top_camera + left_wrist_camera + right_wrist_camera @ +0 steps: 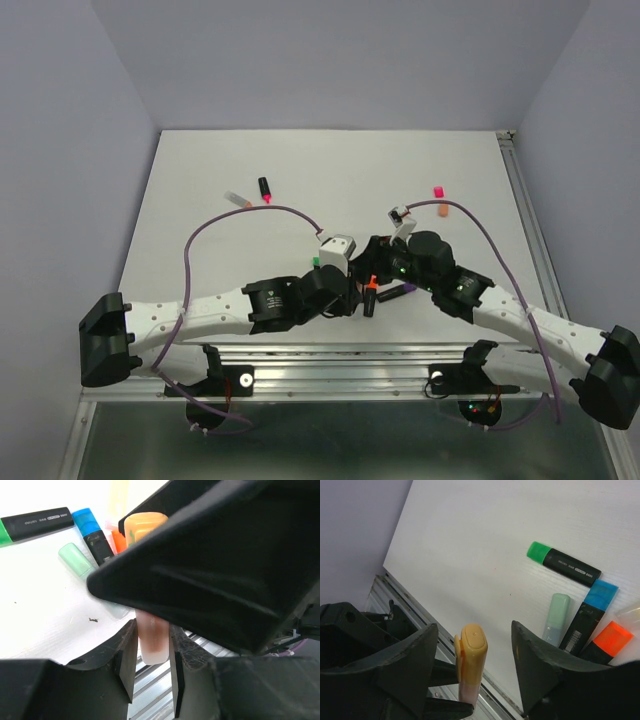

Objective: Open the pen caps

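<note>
My left gripper (152, 657) is shut on the pale pink barrel (152, 640) of a highlighter and holds it upright above the table's near edge. Its peach cap (474, 650) is on the barrel and also shows in the left wrist view (145, 524). My right gripper (473, 630) is open, with one finger on each side of the cap, neither touching it. In the top view the two grippers, left (350, 290) and right (382, 265), meet at the front middle and hide the held pen.
On the table lie a black pen with a green cap (537, 550), one with a blue cap (601, 594), a mint pen (559, 612) and one with an orange cap (613, 637). A loose pink cap (438, 189) and a peach cap (443, 210) lie further back right. Two uncapped pens (265, 188) lie back left.
</note>
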Tool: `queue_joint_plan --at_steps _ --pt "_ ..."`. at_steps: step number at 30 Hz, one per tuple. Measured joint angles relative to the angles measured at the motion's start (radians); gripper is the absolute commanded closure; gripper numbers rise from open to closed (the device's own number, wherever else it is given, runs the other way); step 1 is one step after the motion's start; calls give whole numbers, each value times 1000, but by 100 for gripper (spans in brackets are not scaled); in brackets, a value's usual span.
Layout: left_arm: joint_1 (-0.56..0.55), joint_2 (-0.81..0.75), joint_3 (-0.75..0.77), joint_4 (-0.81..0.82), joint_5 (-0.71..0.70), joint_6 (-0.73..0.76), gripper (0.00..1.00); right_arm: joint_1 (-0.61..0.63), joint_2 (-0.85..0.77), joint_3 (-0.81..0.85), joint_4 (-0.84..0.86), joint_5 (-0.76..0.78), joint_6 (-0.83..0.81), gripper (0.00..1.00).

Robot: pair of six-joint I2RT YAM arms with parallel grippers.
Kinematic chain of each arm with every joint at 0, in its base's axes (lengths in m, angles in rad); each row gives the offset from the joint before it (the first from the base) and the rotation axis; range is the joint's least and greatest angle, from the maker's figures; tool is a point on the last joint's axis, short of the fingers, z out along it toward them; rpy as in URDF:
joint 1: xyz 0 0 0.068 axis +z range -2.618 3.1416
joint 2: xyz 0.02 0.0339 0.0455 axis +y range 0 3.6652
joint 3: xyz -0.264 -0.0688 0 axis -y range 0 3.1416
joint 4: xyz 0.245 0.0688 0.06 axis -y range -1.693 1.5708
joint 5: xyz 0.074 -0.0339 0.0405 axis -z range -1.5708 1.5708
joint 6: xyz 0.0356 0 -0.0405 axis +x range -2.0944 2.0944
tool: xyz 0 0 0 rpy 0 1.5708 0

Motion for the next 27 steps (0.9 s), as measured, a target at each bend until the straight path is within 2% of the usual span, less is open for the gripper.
queue_joint_plan --at_steps 6,11,12,17,22,27 --pt "0 0 0 0 -3 -9 100 26 6 6 -2 62 23 64" --pt "0 -1 0 1 -2 -24 100 29 6 7 1 85 43 89" --pt "0 -2 0 1 -1 -27 100 32 6 8 1 90 44 99" --pt "1 -16 -29 35 5 -56 100 40 17 22 -13 130 49 99" --pt "-13 -24 -93 121 -10 -116 100 56 49 69 -100 195 47 99" --pt "-64 -45 -163 202 -110 -212 100 16 132 165 -213 133 31 99"
